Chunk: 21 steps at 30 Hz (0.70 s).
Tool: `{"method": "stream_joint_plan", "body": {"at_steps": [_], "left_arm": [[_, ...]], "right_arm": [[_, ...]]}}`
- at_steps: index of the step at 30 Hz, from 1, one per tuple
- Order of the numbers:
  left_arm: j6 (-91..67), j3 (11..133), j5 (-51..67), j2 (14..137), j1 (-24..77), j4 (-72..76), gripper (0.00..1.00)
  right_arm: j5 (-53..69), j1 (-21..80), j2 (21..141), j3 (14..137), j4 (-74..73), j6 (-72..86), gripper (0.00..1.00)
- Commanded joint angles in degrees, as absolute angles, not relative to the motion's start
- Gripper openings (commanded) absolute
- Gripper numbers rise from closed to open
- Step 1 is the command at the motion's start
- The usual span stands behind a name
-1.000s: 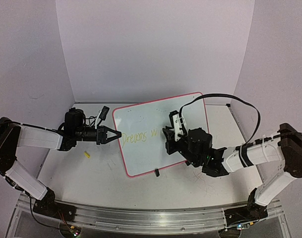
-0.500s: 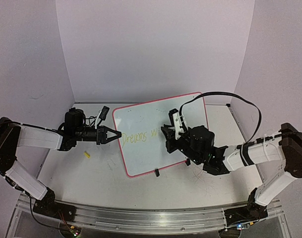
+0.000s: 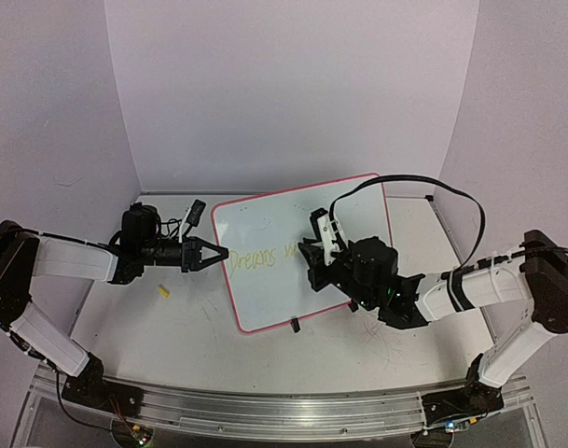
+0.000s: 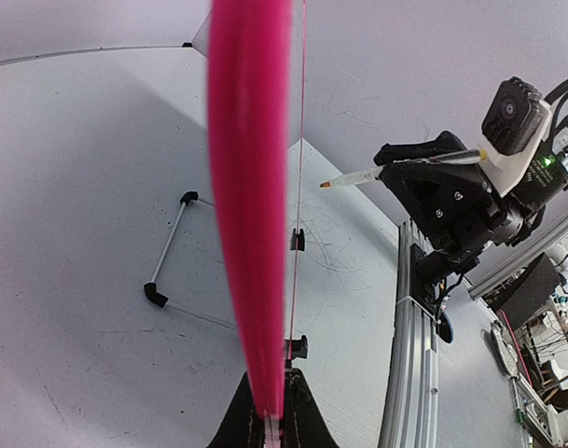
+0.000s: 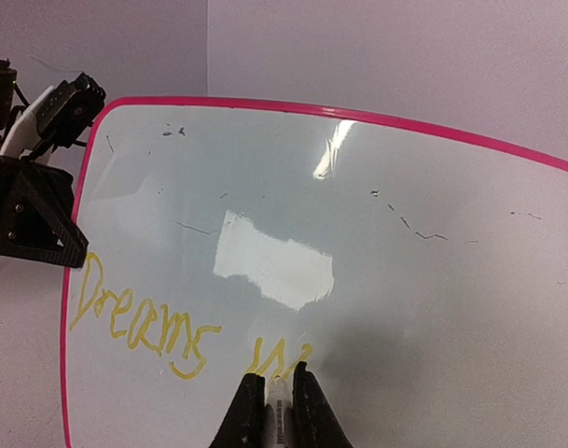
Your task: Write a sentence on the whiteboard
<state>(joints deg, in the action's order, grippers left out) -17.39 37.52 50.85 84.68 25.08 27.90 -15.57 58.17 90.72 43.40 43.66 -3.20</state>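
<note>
The sentence is not complete: in thin yellow letters it reads "Dreams" and then a "w". The last letter lies directly in front of the fingertips of the right hand, and the word "Dreams" runs from there toward the left hand.

The writing is on the whiteboard, a glossy white board with a pink-red rim. It stands tilted on the surface between the two hands. Two small black stand legs show at its near edge, beside the right hand.

The right hand is clenched on a marker, a white one with a yellow tip. The tip points at the board and is very close to it. From the right wrist view the fingers hide the tip, so I cannot tell if it touches.

The left hand is closed on the left rim of the board. In the left wrist view the pink rim goes up from between its two fingers.

A small yellow piece lies on the surface near the left hand, on its near side and apart from the board. A black cable makes an arc above the right arm.
</note>
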Motion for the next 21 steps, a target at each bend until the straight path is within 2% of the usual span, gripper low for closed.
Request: {"method": "stream_joint_plan", "body": {"at_steps": [1, 21], "left_arm": [[-13.4, 40.0, 49.1, 85.0, 26.4, 25.9, 0.0], [-13.1, 40.2, 49.3, 85.3, 26.4, 25.8, 0.0]], "right_arm": [[-17.3, 58.2, 90.8, 44.8, 45.0, -3.1, 0.0], [-15.5, 58.0, 92.7, 46.2, 45.2, -3.1, 0.0]]}}
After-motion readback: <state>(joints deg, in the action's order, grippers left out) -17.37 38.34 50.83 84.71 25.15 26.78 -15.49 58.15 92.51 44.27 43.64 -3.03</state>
